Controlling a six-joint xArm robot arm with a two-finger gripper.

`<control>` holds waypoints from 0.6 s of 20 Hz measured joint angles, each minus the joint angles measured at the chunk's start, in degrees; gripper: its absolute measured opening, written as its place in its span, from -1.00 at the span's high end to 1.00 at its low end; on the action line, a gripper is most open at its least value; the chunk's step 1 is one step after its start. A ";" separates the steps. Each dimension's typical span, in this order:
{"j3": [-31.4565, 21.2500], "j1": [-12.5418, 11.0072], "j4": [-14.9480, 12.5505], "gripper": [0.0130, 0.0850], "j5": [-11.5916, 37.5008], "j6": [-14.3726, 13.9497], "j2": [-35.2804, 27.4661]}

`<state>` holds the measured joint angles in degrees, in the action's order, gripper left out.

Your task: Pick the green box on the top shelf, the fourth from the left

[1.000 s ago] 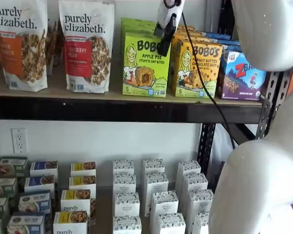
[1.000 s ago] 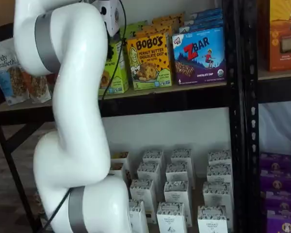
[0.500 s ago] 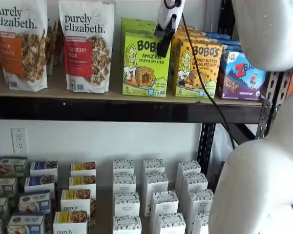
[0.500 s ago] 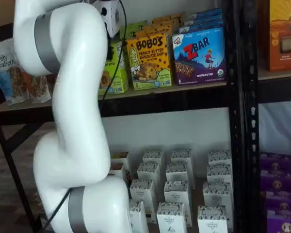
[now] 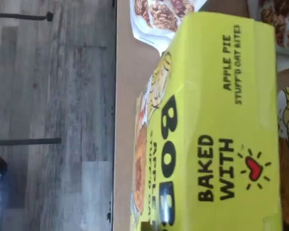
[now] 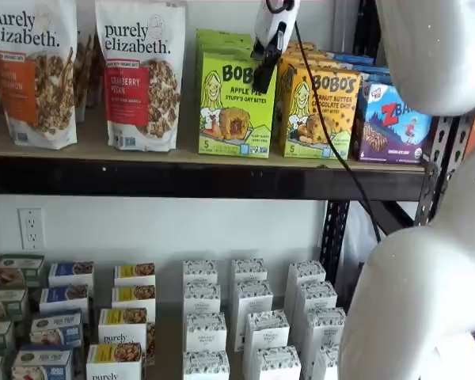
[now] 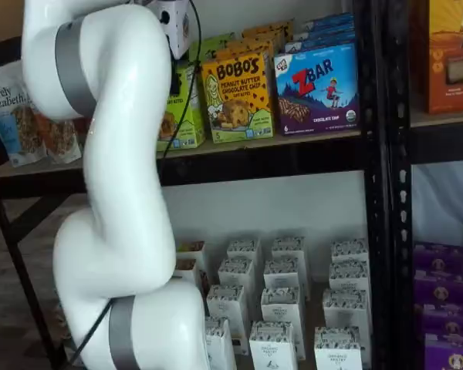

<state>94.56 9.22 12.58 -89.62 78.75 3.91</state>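
Observation:
The green box [image 6: 231, 111] stands upright on the top shelf [image 6: 142, 176], between a purely elizabeth bag and the yellow-orange Bobo's carton [image 6: 317, 111]. My gripper [image 6: 263, 77] hangs from above at the green box's upper right corner. Only one black finger shows, side-on, so I cannot tell whether the gripper is open or shut. In a shelf view the green box [image 7: 187, 108] is mostly hidden behind my arm, below the gripper's white body [image 7: 174, 19]. The wrist view shows the green box's top [image 5: 221, 134] very close, marked "BAKED WITH".
Purely elizabeth bags [image 6: 141, 75] stand left of the green box and a blue ZBar box [image 6: 392, 123] stands to the right. Small white cartons [image 6: 249, 317] fill the lower surface. My white arm [image 7: 116, 193] stands in front of the shelves. A black upright post [image 7: 378, 185] is at the right.
Hardly anything has moved. My gripper stays at the green box's upper right corner, and the box stands in the same place on the shelf.

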 joint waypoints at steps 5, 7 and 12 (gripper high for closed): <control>0.12 0.11 -0.30 -0.22 -0.20 -0.08 -0.07; 0.09 0.18 -0.40 -0.22 -0.20 -0.13 -0.06; 0.23 0.29 -0.59 -0.22 -0.40 -0.23 -0.15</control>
<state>94.79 9.51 11.99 -90.02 78.53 3.76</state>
